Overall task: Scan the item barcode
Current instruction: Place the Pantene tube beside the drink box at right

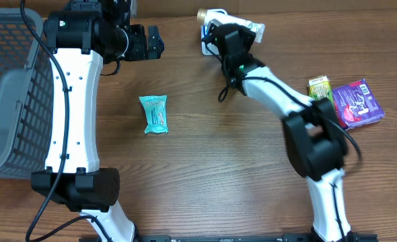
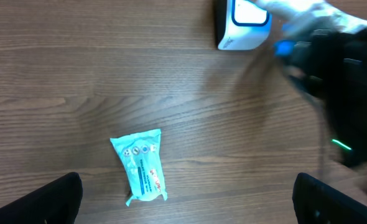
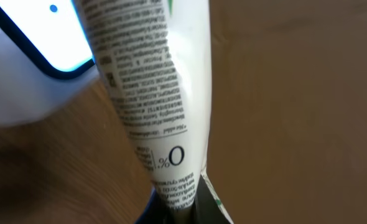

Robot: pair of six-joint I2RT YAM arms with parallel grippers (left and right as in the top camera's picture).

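A white tube point(image 1: 250, 28) with a gold cap is held over the white, blue-trimmed scanner point(image 1: 208, 39) at the back of the table, my right gripper point(image 1: 229, 38) shut on its crimped end. In the right wrist view the tube's printed side point(image 3: 152, 93) runs up from the gripper point(image 3: 180, 210), with the scanner point(image 3: 28, 74) to its left. My left gripper point(image 1: 155, 42) hangs open and empty left of the scanner. In its own view its fingers point(image 2: 46, 202) stand wide apart above a teal packet point(image 2: 143, 165).
The teal packet point(image 1: 155, 113) lies mid-table. A green packet point(image 1: 320, 87) and a purple packet point(image 1: 358, 102) lie at the right. A grey mesh basket point(image 1: 10, 81) fills the left edge.
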